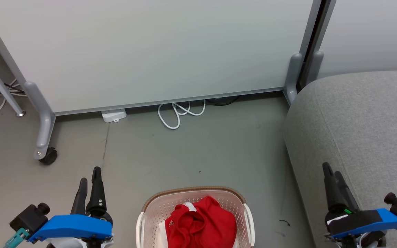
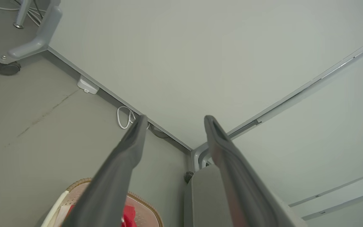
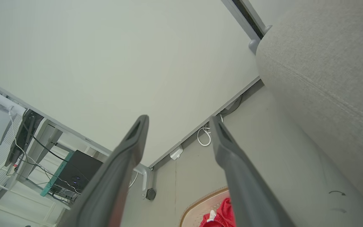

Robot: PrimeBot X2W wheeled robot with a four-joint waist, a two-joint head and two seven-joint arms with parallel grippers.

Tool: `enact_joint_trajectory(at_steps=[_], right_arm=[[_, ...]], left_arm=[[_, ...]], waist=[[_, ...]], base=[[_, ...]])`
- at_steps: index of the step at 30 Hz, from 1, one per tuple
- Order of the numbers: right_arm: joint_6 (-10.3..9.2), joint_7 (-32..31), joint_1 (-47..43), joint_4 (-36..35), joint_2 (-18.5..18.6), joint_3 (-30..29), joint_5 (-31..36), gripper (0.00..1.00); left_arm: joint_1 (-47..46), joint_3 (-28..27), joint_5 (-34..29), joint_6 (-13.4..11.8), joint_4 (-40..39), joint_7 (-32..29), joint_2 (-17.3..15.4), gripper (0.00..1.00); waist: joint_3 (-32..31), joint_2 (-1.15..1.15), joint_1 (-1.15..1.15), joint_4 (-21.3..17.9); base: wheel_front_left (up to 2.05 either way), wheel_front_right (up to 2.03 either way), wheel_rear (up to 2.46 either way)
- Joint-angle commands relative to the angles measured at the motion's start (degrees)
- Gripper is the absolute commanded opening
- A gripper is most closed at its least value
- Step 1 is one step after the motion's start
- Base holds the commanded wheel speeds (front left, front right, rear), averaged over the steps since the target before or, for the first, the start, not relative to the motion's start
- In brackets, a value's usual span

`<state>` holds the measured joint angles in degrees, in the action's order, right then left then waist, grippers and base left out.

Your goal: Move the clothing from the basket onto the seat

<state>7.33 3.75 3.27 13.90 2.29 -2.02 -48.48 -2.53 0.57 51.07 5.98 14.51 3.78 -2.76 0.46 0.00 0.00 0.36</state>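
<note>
Plainly open grippers, red clothing heaped in the basket

The left gripper (image 1: 90, 176) has its two long, dark, matt fingers spread. The left wrist view shows a clear gap between the tapered tips and nothing held. The right gripper (image 1: 332, 170) is likewise spread and empty, and its slim fingers are slightly hollowed along their inner faces. Each gripper sits on a smooth blue bracket (image 1: 71, 225) with a black knobbed block at its outer end.

Between the two grippers the basket (image 1: 195, 189) stands on the dull grey floor (image 1: 191, 151). It is an oval of cream plastic with walls pierced by small holes, a brown woven-looking rim and a white handle on each side. The clothing (image 1: 202, 222) lies inside it as a crumpled bright red mound of soft fabric, with a white band showing at its upper left. Neither gripper touches the basket or the clothing.

The seat (image 1: 357, 120) is on the robot's right of the basket, with a strip of bare floor between them. It is covered in coarse light grey woven fabric with rounded corners, and a stitched seam shows in the right wrist view. The right gripper appears against the seat's near left edge.

Along the floor's far edge stands a smooth pale panel (image 1: 150, 51) on grey metal legs, one ending in a black caster (image 1: 49, 155). A looped white cable (image 1: 179, 113) and a small white box (image 1: 114, 115) lie at the panel's foot.
</note>
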Motion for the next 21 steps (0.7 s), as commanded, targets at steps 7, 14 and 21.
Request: enact_joint_trajectory(at_steps=[7,14,21], right_arm=[[0.14,1.79,1.36,-0.33,0.45,0.56,7.48,1.00],[0.15,3.03,1.43,0.00,0.49,1.05,12.76,1.00],[0.14,4.19,1.52,0.25,0.53,1.70,17.75,1.00]], left_arm=[[-1.21,0.88,-7.33,-0.36,-0.52,1.77,-0.47,1.00],[-1.14,1.55,-12.67,-0.47,-0.27,3.01,-0.54,1.00],[-1.17,2.25,-17.44,-0.50,0.40,4.13,-0.60,1.00]], waist=[[-0.21,0.00,0.00,0.10],[-0.31,0.00,0.00,0.20],[-0.31,0.00,0.00,0.22]], base=[[0.00,0.00,0.00],[0.00,0.00,0.00],[0.00,0.00,0.00]])
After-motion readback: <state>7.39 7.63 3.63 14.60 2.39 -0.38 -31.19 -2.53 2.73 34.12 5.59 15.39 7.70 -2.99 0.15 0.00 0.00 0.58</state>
